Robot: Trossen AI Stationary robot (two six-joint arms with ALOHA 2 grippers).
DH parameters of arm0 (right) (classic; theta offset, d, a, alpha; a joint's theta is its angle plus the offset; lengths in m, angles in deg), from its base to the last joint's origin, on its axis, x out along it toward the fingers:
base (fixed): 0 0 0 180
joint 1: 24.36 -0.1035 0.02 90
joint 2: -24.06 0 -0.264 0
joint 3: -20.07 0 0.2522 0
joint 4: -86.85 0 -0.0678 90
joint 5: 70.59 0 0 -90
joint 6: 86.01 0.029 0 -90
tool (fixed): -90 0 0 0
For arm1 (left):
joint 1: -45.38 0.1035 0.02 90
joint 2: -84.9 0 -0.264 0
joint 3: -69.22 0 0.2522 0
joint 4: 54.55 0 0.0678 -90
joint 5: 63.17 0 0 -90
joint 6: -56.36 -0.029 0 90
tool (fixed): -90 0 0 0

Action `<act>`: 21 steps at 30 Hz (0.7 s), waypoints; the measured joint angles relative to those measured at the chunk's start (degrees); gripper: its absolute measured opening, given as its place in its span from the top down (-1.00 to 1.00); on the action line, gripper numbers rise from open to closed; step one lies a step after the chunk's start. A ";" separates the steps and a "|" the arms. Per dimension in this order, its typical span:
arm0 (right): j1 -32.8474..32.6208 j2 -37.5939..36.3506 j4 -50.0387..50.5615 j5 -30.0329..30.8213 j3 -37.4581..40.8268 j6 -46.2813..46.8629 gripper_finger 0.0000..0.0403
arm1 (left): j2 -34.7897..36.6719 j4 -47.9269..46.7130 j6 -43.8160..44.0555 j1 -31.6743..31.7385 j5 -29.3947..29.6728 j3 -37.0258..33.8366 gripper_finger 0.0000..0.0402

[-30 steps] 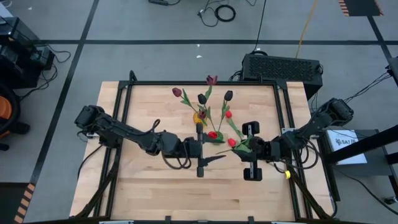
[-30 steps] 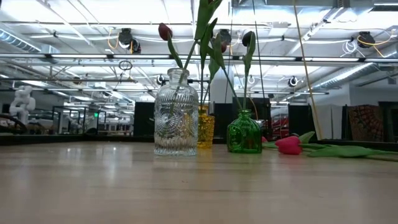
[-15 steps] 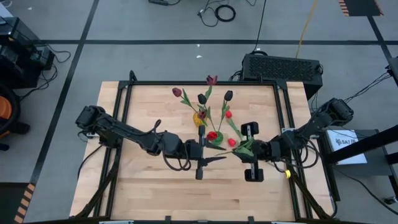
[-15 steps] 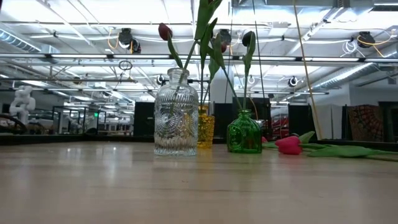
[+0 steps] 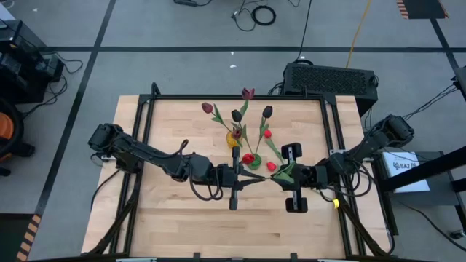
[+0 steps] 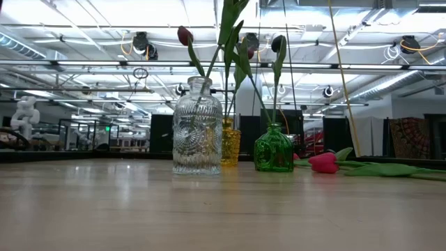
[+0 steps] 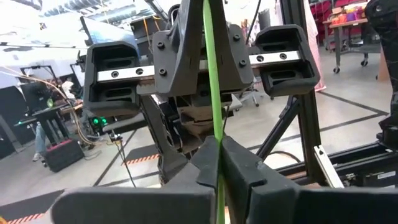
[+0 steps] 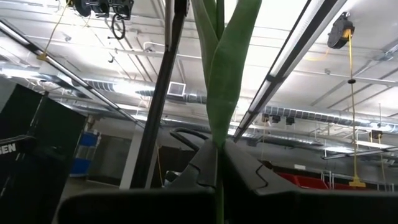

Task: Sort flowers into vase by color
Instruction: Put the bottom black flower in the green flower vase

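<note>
A: What is sitting nearest on the surface (image 6: 209, 209)?

B: In the low view, a clear vase (image 6: 197, 127) is standing closest, holding a maroon tulip (image 6: 185, 35). Just behind it a yellow vase (image 6: 231, 141) is showing, and beside that a green vase (image 6: 274, 149) is carrying stems too. To the green vase's right, a red tulip (image 6: 323, 162) is lying flat on the wood.

A: And the arms?

B: From above, both are reaching in toward the middle, in front of the vases. The left gripper (image 5: 235, 177) is pinching a thin green stem (image 7: 211, 93); its wrist view is showing the fingers (image 7: 205, 163) pressed together on it, with the other gripper facing it close by. The right gripper (image 5: 293, 177) is closing on a broad green leaf (image 8: 227, 68) and the stem with it, its fingers (image 8: 242, 165) squeezing both.

A: Where are the remaining flowers?

B: Farther back, the dark heads (image 5: 237, 115) and a maroon one (image 5: 248, 93) are rising from the vases, fanning out over the surface's far half, while red heads (image 5: 249, 158) are sitting low between the two grippers.
</note>
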 joint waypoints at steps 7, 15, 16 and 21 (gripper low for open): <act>-0.62 -0.14 0.92 2.27 0.02 -0.96 0.86 | 0.70 -1.78 0.04 -0.25 0.96 0.00 0.96; -1.53 -3.74 7.28 4.83 0.00 2.23 0.43 | 4.10 -7.77 0.34 -2.71 5.99 -0.02 0.99; -1.53 -4.28 8.71 4.85 0.00 3.17 0.40 | 4.33 -8.22 0.39 -2.73 6.76 -0.02 0.99; -1.44 -5.03 11.65 4.92 0.00 5.57 0.32 | 5.44 -10.42 2.58 -3.08 9.00 0.00 0.99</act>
